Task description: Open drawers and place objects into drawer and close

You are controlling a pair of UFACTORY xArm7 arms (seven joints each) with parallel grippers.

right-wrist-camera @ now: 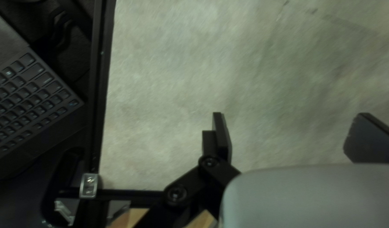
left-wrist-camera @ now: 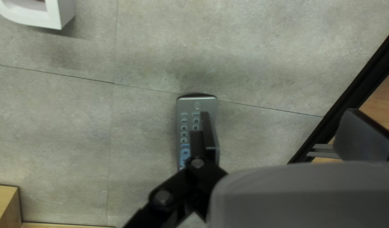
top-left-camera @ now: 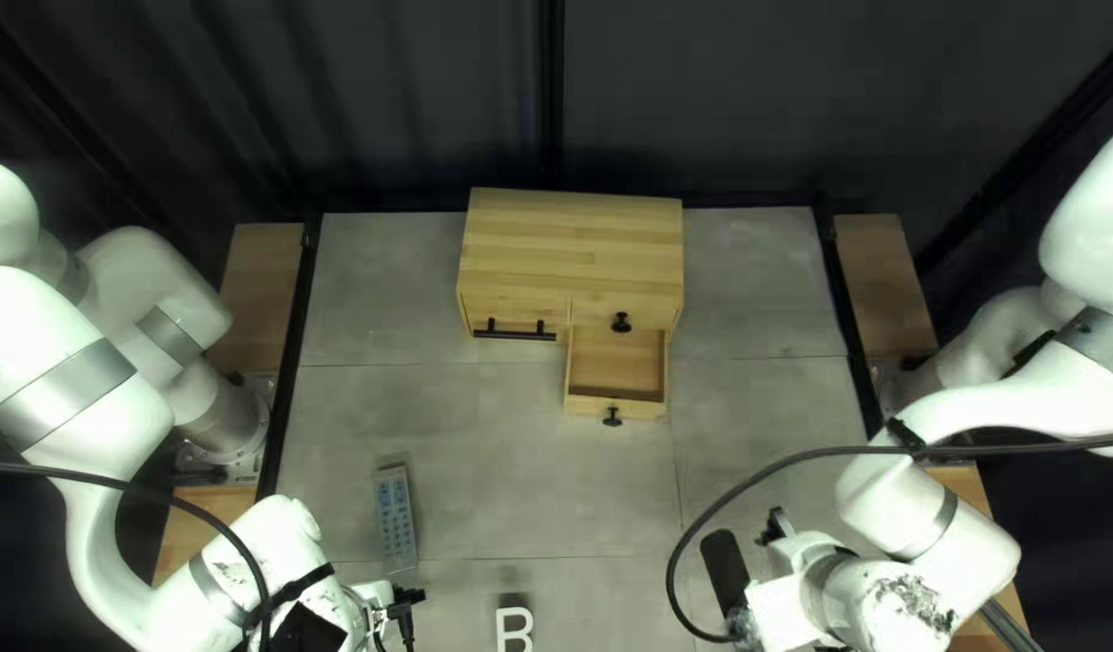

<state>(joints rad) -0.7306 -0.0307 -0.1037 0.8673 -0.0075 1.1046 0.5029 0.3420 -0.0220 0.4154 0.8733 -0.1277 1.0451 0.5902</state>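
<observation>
Remote control [top-left-camera: 396,519] awaits stowing on the counter [top-left-camera: 580,495] as one cabinet drawer [top-left-camera: 617,366] stands open.
In the top left view, from where this onlooker stands, the left arm [top-left-camera: 279,531] bends low beside it. In the left wrist view, the left gripper [left-wrist-camera: 278,113] has its fingers spread wide, holding nothing, one above the remote control, likely light, stiff and smooth, best pinched across its narrow middle. In the right wrist view, the right gripper [right-wrist-camera: 290,115] points at the counter, fingers wide, gripping nothing.

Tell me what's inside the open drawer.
In the open drawer I see only its wooden bottom, dark near the front; any part further back, inside the cabinet, is covered.
</observation>
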